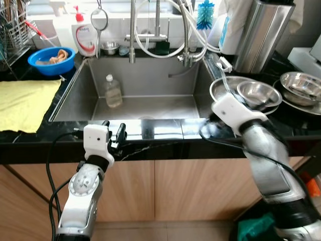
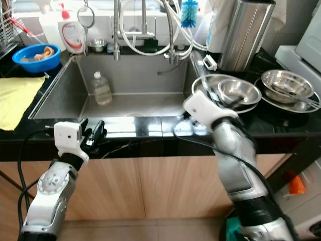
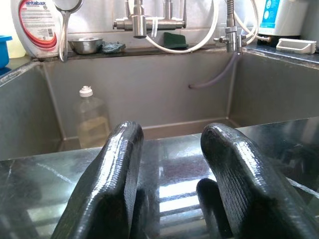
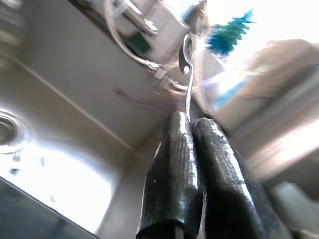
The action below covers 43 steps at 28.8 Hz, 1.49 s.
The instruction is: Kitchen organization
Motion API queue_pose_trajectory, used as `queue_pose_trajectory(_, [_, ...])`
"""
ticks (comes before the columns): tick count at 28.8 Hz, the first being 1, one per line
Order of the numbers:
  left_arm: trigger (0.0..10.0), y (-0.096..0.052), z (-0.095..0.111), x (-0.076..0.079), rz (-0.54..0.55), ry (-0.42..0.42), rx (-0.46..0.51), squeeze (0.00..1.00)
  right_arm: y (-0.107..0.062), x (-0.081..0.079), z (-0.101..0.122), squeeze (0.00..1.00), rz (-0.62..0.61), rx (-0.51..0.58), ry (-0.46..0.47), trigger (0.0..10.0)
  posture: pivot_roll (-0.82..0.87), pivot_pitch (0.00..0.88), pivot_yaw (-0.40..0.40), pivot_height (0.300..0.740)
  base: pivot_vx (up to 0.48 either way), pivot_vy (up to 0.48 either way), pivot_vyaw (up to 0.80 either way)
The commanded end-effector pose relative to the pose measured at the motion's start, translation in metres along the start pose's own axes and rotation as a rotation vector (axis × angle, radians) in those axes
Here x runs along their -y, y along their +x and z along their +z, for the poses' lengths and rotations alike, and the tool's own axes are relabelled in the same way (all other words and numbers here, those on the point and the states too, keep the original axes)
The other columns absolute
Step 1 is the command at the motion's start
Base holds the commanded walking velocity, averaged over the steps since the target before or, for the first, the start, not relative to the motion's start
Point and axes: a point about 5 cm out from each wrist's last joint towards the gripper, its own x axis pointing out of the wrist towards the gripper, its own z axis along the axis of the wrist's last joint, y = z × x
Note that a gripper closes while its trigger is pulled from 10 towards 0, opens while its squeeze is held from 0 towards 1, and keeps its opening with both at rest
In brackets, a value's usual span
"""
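My right gripper is shut on a thin metal utensil that sticks out past its fingertips. It hangs over the right side of the steel sink, and its white wrist hides the fingers from the head views. The utensil rises beside stacked steel bowls on the right counter. My left gripper rests open at the counter's front edge with nothing between its fingers. A clear plastic bottle stands in the sink.
Another steel bowl and a tall steel canister are at the right. A blue bowl, a yellow cloth and a detergent bottle are at the left. Taps and hoses hang over the sink's back.
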Motion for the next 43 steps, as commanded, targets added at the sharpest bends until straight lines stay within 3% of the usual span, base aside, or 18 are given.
queue_pose_trajectory(1, [10.0,0.002,0.002,-0.002,0.009,0.004,0.013,0.00,0.011,-0.001,0.006,0.00,0.030,0.016,0.090,10.0,-0.08,0.000,-0.026,0.706,0.000,0.000,0.00])
queue_pose_trajectory(3, [10.0,0.001,0.002,-0.003,0.011,0.005,0.014,0.00,0.018,-0.017,0.010,0.00,0.152,-0.009,0.218,10.0,-0.08,0.000,-0.027,0.706,0.000,0.000,0.00])
queue_pose_trajectory(5, [10.0,0.001,0.002,-0.003,0.013,0.005,0.013,0.00,0.022,-0.023,0.010,0.00,0.170,-0.025,0.306,10.0,-0.08,0.000,-0.029,0.706,0.000,0.000,0.00])
queue_pose_trajectory(6, [10.0,0.000,0.001,-0.003,0.014,0.006,0.013,0.00,0.030,-0.034,0.012,0.00,0.216,-0.037,0.413,10.0,-0.07,0.000,-0.031,0.706,0.000,0.000,0.00])
queue_pose_trajectory(7, [10.0,0.000,0.000,-0.003,0.015,0.007,0.012,0.00,0.034,-0.041,0.009,0.00,0.263,-0.054,0.441,10.0,-0.06,0.000,-0.031,0.706,0.000,0.000,0.00])
queue_pose_trajectory(10, [10.0,0.000,0.001,-0.003,0.017,0.010,0.013,0.00,0.042,-0.047,-0.010,0.00,0.269,-0.132,0.412,10.0,-0.05,0.000,-0.027,0.706,0.000,0.000,0.00])
queue_pose_trajectory(13, [10.0,0.000,0.003,-0.006,0.019,0.016,0.016,0.00,0.048,-0.045,-0.020,0.00,0.245,-0.187,0.457,10.0,-0.04,0.000,-0.026,0.706,0.000,0.000,0.00])
queue_pose_trajectory(25, [10.0,0.000,0.004,-0.008,0.022,0.023,0.015,0.00,0.058,-0.037,-0.024,0.00,0.209,-0.208,0.482,10.0,-0.03,0.000,-0.019,0.706,0.000,0.000,0.00])
queue_pose_trajectory(26, [10.0,0.000,0.004,-0.008,0.022,0.024,0.015,0.00,0.059,-0.038,-0.024,0.66,0.209,-0.206,0.487,10.0,-0.03,0.000,-0.019,0.706,0.000,0.000,0.00])
queue_pose_trajectory(27, [10.0,0.000,0.004,-0.008,0.022,0.024,0.015,0.00,0.059,-0.038,-0.024,0.66,0.209,-0.206,0.487,10.0,-0.03,0.000,-0.019,0.706,0.000,0.000,0.00])
queue_pose_trajectory(28, [10.0,0.000,0.003,-0.008,0.022,0.025,0.014,0.00,0.059,-0.038,-0.024,1.00,0.210,-0.205,0.500,10.0,-0.03,0.000,-0.019,0.706,0.000,0.000,0.00])
queue_pose_trajectory(33, [10.0,-0.001,0.004,-0.010,0.029,0.027,0.011,0.00,0.059,-0.040,-0.023,0.98,0.208,-0.191,0.505,10.0,-0.03,0.000,-0.020,0.706,0.000,0.000,0.00])
queue_pose_trajectory(34, [10.0,-0.001,0.004,-0.010,0.030,0.027,0.011,0.00,0.059,-0.041,-0.019,0.00,0.215,-0.152,0.511,10.0,-0.03,0.000,-0.022,0.706,0.000,0.000,0.00])
queue_pose_trajectory(38, [10.0,-0.001,0.004,-0.010,0.035,0.026,0.011,0.00,0.060,-0.036,-0.017,0.00,0.182,-0.125,0.510,10.0,-0.03,0.000,-0.023,0.706,0.000,0.000,0.00])
queue_pose_trajectory(42, [10.0,-0.004,0.002,-0.010,0.038,0.026,0.009,0.00,0.059,-0.022,-0.009,0.00,0.117,-0.058,0.516,10.0,-0.04,0.000,-0.027,0.706,0.000,0.000,0.00])
queue_pose_trajectory(43, [10.0,-0.004,0.003,-0.010,0.041,0.027,0.011,0.00,0.057,-0.011,-0.001,0.00,0.091,-0.004,0.520,10.0,-0.04,0.000,-0.028,0.706,0.000,0.000,0.00])
